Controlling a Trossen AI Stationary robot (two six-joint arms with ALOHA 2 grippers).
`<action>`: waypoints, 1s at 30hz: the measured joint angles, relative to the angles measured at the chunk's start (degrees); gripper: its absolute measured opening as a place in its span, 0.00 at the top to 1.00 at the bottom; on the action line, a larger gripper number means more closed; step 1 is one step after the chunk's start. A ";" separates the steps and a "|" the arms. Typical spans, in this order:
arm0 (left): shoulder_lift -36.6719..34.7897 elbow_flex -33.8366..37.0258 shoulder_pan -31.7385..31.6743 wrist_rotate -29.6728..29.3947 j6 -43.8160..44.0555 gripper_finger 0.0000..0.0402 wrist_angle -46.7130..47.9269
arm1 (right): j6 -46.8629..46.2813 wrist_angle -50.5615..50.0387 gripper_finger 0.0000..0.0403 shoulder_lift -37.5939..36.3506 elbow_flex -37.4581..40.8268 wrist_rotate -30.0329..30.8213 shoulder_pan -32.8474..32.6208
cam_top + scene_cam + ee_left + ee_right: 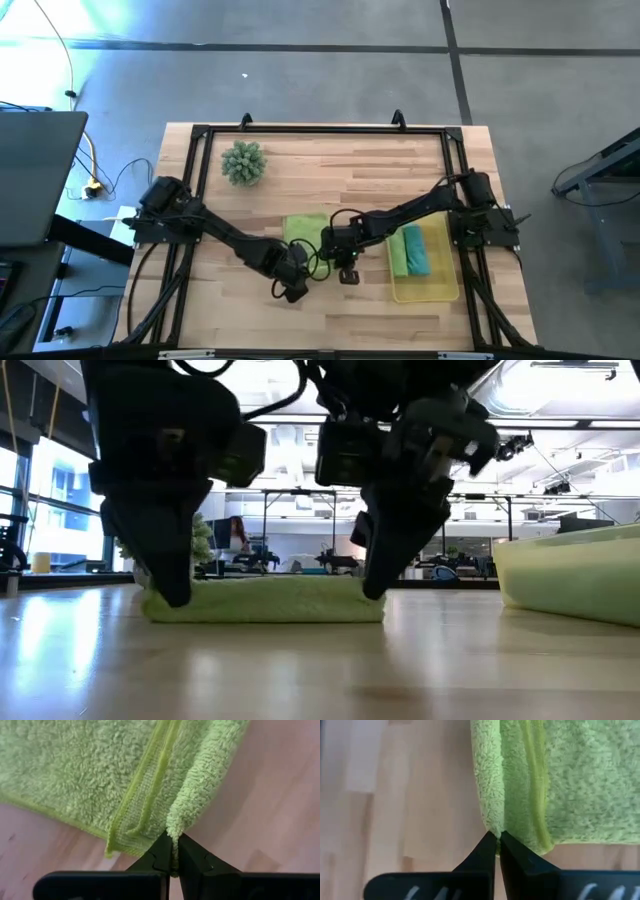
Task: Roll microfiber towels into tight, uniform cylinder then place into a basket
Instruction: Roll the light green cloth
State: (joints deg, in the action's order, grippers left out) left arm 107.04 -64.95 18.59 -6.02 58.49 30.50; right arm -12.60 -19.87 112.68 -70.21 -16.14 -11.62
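Left gripper (173,857), right gripper (497,845) pinch green towel (75,770); corners hidden.

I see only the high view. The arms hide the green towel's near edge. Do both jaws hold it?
Observer: Yes. In the left wrist view the left gripper pinches a raised fold of the towel, jaws shut on it.
Operator: And the right one?
Observer: The right gripper is also shut on a rolled edge of the towel.
Operator: Is the towel lifted off the table?
Observer: No. In the low view it lies flat on the table, with both grippers at its two ends.
Operator: Is the basket empty?
Observer: No. Your view shows that too: the basket holds a green and a blue towel.
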 joint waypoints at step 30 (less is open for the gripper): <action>1.16 -0.04 -2.91 4.35 1.35 0.97 1.22 | 30.68 0.91 0.68 -1.23 -0.16 30.41 -12.45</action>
State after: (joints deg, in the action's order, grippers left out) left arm 108.20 -64.99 15.68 -1.67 59.84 31.73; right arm 18.08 -18.96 111.45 -70.37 14.27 -24.06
